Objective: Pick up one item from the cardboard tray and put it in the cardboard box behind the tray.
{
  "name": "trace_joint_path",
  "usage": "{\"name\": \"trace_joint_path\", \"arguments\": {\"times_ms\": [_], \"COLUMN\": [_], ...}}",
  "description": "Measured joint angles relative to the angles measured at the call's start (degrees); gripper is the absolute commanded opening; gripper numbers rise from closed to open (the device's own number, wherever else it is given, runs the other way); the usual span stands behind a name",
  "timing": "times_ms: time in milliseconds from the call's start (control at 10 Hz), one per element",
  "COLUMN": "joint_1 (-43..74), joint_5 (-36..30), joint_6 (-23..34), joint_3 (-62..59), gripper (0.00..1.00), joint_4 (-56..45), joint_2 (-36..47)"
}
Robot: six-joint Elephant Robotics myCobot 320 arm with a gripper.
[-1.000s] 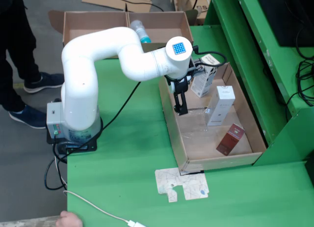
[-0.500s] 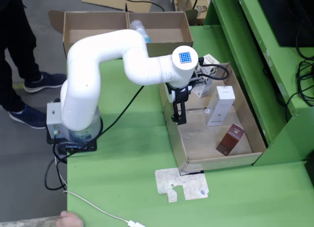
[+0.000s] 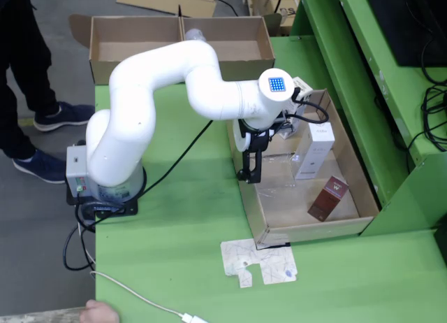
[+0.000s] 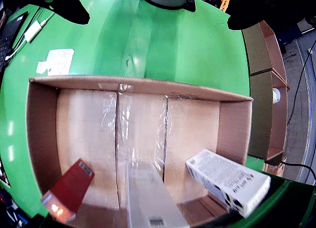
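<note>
Over the near-left part of the cardboard tray (image 3: 279, 204), your gripper (image 3: 248, 173) hangs with its dark fingers pointing down, close to the tray's left wall in the fixed view. You cannot tell from either picture how far the fingers stand apart, and nothing shows between them. The camera riding on the gripper looks straight down into the tray (image 4: 42, 134), whose taped floor is bare in the middle.

Three items lie in the tray. You see a tall white carton (image 3: 313, 149) lying just right of the gripper, a dark red box (image 3: 328, 198) nearer the tray's front right corner, and a white printed box (image 3: 288, 129) leaning at the far end, partly hidden behind the arm's wrist. In the gripper view they sit along the lower edge: the red box (image 4: 69, 188) at left, the white carton (image 4: 145, 198) in the middle, the printed box (image 4: 228, 181) at right, tilted over the tray's rim.

Behind the tray stands the cardboard box (image 3: 230, 49) with a divider, at the far edge of the green desk (image 3: 181, 253). A flattened paper packet (image 3: 258, 262) lies on the desk in front of the tray.
</note>
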State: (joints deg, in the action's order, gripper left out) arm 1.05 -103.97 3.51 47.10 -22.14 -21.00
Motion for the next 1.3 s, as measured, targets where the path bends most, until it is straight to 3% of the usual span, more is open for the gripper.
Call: {"name": "trace_joint_path", "arguments": {"times_ms": [300, 500, 1300], "joint_1": [-3.24, -4.03, -4.21], "joint_5": [2.9, 4.31, 4.66], "joint_6": [-2.72, -4.56, -4.65], "joint_3": [-7.73, -13.09, -14.94], "gripper": [1.0, 1.0, 1.0], "joint_4": [-7.91, -13.45, -14.94], "joint_2": [-3.87, -2.02, 0.0]}}
